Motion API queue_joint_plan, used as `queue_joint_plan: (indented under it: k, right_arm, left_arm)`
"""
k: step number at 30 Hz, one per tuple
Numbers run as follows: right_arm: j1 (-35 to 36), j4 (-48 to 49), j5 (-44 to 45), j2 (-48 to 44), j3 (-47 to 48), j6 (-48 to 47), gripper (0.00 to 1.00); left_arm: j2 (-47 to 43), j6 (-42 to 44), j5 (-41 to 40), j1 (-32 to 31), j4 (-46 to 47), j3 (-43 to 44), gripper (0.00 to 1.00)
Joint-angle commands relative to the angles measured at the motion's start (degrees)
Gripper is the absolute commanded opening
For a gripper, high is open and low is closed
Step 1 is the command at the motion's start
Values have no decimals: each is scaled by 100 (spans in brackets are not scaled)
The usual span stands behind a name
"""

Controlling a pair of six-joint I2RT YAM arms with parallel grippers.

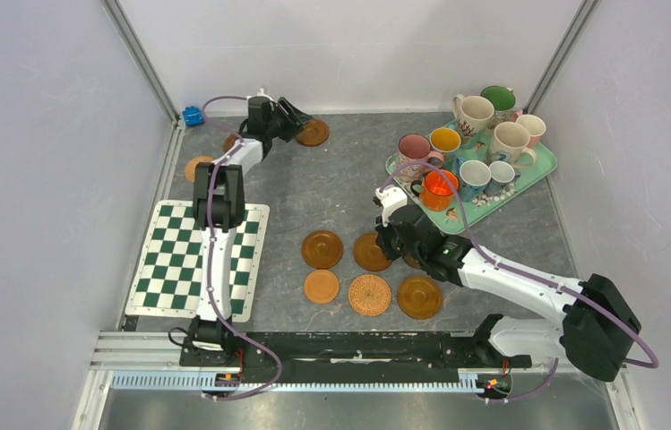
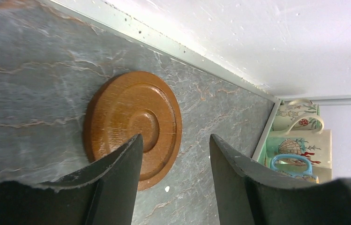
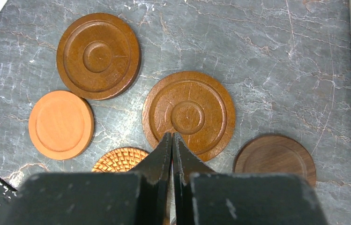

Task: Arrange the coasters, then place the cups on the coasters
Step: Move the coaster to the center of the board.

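A stray brown coaster (image 2: pixel 133 124) at twelve o'clock is bracketed at its rim by the left gripper (image 2: pixel 175 138), jaws apart, likely for fetching toward the grouped coasters (image 1: pixel 322 249) at six o'clock. The right gripper (image 3: pixel 172 140) is seen with jaws together (nothing held). The cups (image 1: pixel 511 139) are stood on the tray (image 1: pixel 529 179) at two o'clock.

checkered mat (image 1: pixel 167 269) left, mint tray (image 1: pixel 534 172) far right

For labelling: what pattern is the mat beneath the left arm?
The mat is green-and-white checked; top view shows it best.
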Motion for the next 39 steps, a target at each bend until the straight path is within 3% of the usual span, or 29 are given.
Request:
queue_joint_plan:
  k: [1,18,39]
  right_arm:
    - [5,138,127,78,295,-99,0]
    - [4,140,282,-315,-7,-100,0]
    - [6,228,124,-1426,-805,293,0]
  left_arm:
    - [295,-323,-59,-147,-251,371,60]
    - [129,148,-151,-602,-2080,171,58]
    - [-1973,713,-424,-1314,-1940,-3373,60]
